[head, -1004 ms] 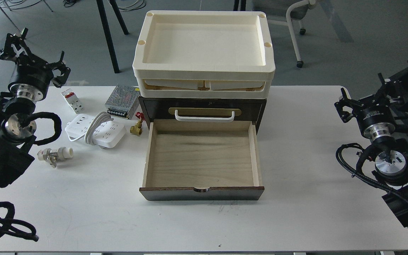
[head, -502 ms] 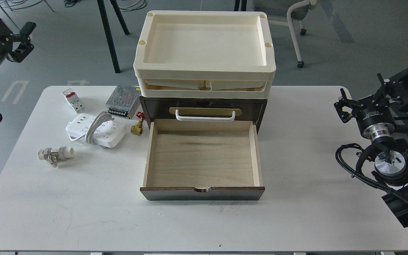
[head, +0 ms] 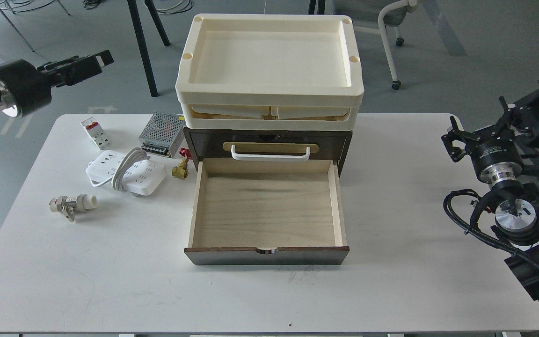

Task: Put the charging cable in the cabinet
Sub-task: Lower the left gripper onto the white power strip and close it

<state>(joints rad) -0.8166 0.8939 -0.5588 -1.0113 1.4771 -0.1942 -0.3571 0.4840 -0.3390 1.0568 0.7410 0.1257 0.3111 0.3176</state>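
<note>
Hanging off the worktop's far left corner, the left gripper (head: 92, 62) points toward the stacked trays, holding nothing; it shows as one dark bar seen side-on, so whether its jaws are spread or pressed together I cannot tell. The right gripper (head: 477, 128) hovers past the right edge, prongs fanned out and empty, its two fingers clearly apart.

Below and slightly right of the left jaws, beyond the small white breaker (head: 95, 133), lies the charging cable (head: 126, 171), flat on the worktop (head: 110, 262) with its cord looped over the middle, probably bundled so it lifts as one piece. A silver power-supply box (head: 162, 134) sits just behind it, a brass valve (head: 181, 169) just beside its right end, a plastic fitting (head: 72, 204) nearer the front edge.

Further right stands the cabinet (head: 267, 140), its drawer (head: 266, 208) pulled fully out and bare inside, likely left so for a drop from above. Cream trays (head: 269, 65) overhang only the cabinet body, so the path from cable to drawer looks open; the valve is the one thing a sideways sweep might clip
</note>
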